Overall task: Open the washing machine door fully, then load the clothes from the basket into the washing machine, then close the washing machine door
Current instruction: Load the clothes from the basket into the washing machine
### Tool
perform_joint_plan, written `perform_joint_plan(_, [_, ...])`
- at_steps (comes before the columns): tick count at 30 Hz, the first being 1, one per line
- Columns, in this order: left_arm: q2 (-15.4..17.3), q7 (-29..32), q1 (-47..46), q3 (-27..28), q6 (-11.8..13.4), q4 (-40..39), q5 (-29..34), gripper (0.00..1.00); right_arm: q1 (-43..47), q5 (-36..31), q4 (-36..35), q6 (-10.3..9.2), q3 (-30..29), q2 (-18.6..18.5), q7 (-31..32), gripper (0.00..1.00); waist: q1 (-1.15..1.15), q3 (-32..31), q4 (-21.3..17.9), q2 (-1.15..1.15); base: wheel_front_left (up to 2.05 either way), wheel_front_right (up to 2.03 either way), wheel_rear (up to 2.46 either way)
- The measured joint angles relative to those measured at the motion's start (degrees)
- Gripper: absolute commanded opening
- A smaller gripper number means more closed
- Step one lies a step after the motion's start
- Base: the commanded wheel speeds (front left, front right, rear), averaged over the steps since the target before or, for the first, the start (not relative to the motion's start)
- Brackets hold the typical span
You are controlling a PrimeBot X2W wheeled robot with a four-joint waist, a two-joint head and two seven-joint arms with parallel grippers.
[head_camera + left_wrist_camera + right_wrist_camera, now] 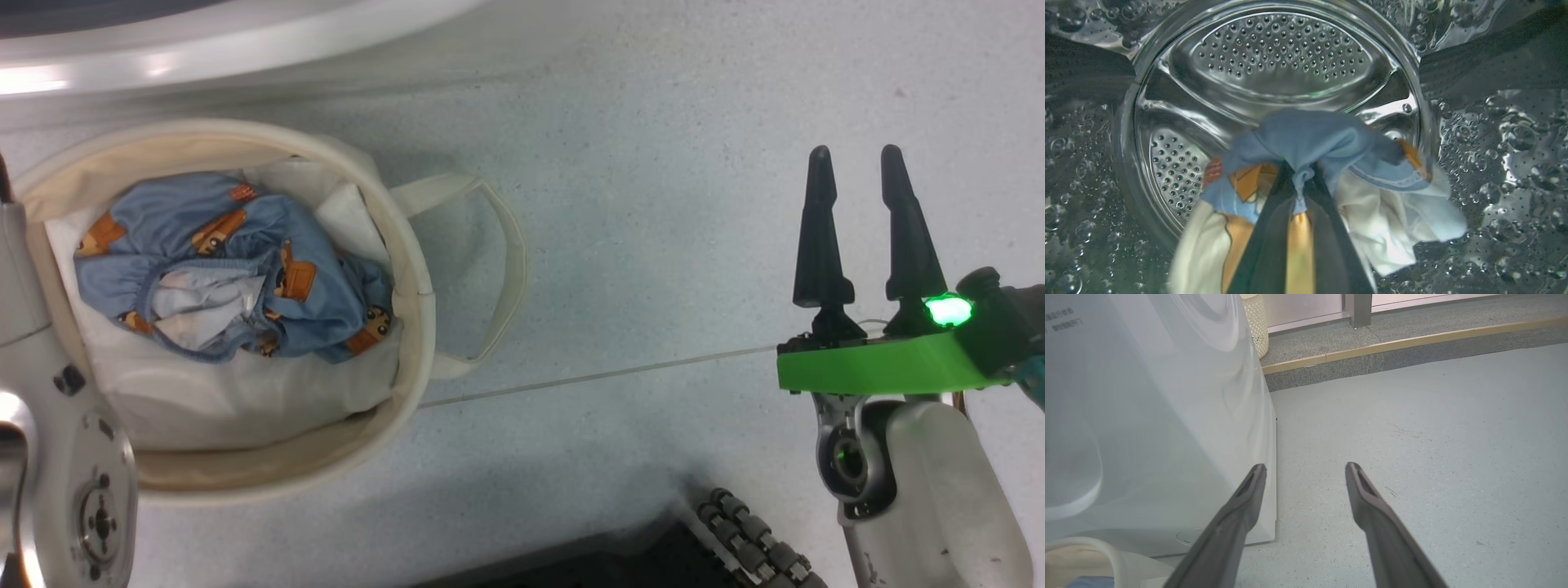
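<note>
Left wrist view: left end effector clamped on clothes inside the washing machine.

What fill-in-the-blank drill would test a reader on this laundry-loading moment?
The left hand grips a blue and cream garment inside the steel ____. The right hand hangs over the floor, empty and ____. More blue clothes lie in the cream ____.
Missing: drum; open; basket.
</note>
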Motion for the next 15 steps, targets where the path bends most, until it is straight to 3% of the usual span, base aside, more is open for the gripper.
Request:
perform_joint_plan(5, [0.8, 0.0, -0.2, 0.4, 2.9, 8.1, 2.5, 0.0, -0.2, -0.1, 0.0, 0.0, 0.3, 0.0, 0.0, 1.0, 0.0, 0.6, 0.3, 0.0, 0.0, 0.0, 0.0])
perform_joint_plan(11, [1.2, 0.0, -0.1, -0.3, 4.2, 14.4, 3.1, 0.02, -1.2, -0.2, 0.0, 0.0, 0.7, 0.0, 0.0, 1.0, 0.0, 0.8, 0.6, 0.0, 0.0, 0.0, 0.0])
perform_joint_plan(12, [1.2, 0.0, -0.1, -0.6, 4.5, 15.2, 3.3, 0.8, -1.1, -0.2, 0.0, 0.0, 0.7, 0.0, 0.0, 1.0, 0.0, 0.8, 0.6, 0.0, 0.0, 0.0, 0.0])
perform_joint_plan(13, [1.2, 0.0, -0.1, -1.0, 4.9, 16.0, 3.7, 1.0, -1.1, -0.3, 0.0, 0.0, 0.6, 0.0, 0.0, 1.0, 0.0, 0.7, 0.7, 0.0, 0.0, 0.0, 0.0])
perform_joint_plan(15, [1.1, 0.0, -0.1, -1.3, 5.6, 16.8, 3.9, 1.0, -1.1, -0.7, 0.0, 0.0, 0.6, 0.0, 0.0, 1.0, 0.0, 0.5, 0.9, 0.0, 0.0, 0.0, 0.0])
